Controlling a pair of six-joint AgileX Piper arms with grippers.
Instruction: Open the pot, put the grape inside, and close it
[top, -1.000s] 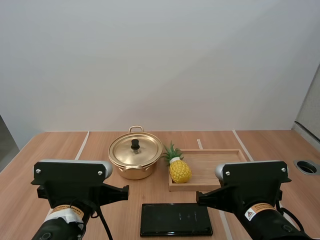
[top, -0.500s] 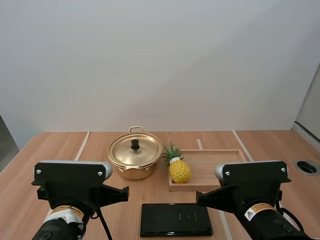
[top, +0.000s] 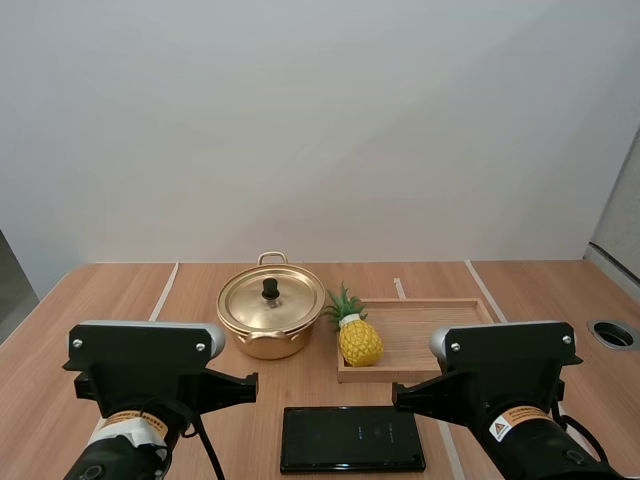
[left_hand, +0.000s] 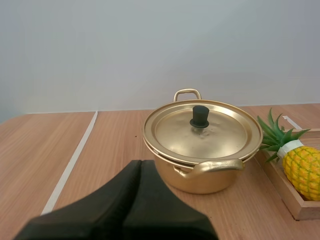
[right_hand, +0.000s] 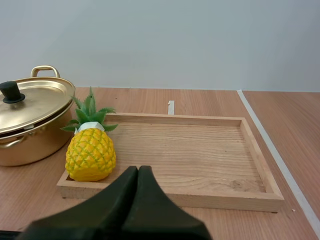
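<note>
From above, the lidded gold metal pot (top: 270, 318) stands just beside the shallow wooden tray (top: 440, 335), which holds a yellow toy pineapple (top: 359, 342), not grapes. In the left wrist view, the left gripper (left_hand: 140, 164), clenched on nothing, faces the pot straight ahead, so this arm looks the nearer to it. In the right wrist view, the right gripper (right_hand: 138, 170), also clenched on nothing, faces the pineapple.

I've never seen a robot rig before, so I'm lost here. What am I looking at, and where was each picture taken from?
It is a robot with two arms at a wooden table. The high view looks forward from behind and above the left arm and right arm. The other two pictures are taken from the wrists. The dark wedge close up in each is that arm's end effector: two black fingers, shut together. The left end effector faces a gold pot with its lid on. The right end effector faces a wooden tray holding a pineapple at the end nearest the pot. A flat black slab lies nearer the arms. Nothing is held.
</note>
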